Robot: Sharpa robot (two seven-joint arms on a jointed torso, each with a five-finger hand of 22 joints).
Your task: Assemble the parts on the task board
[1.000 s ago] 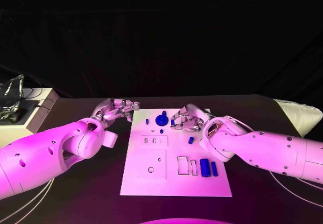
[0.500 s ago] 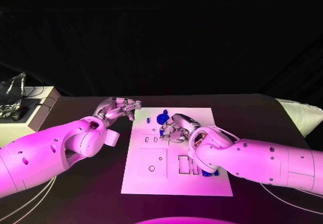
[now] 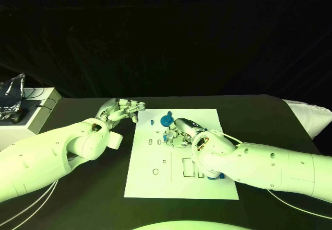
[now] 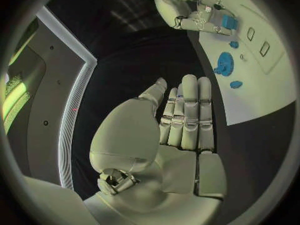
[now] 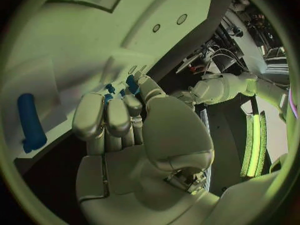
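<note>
While you are watching the white board (image 3: 181, 184), note the right hand (image 3: 181, 133) is hovering over its far-middle slots, pinching a small blue piece (image 4: 229, 21). Its left hand (image 3: 123, 110) is idling just off the board's far left corner, fingers straight, holding nothing. Right is nearer; a blue gear (image 3: 167, 120) is sitting just beyond it.

- Head view: high, looking down on the board (image 3: 181, 187).
- Wrist views: close behind each hand, facing along the fingers.
- All three share the board.
</note>
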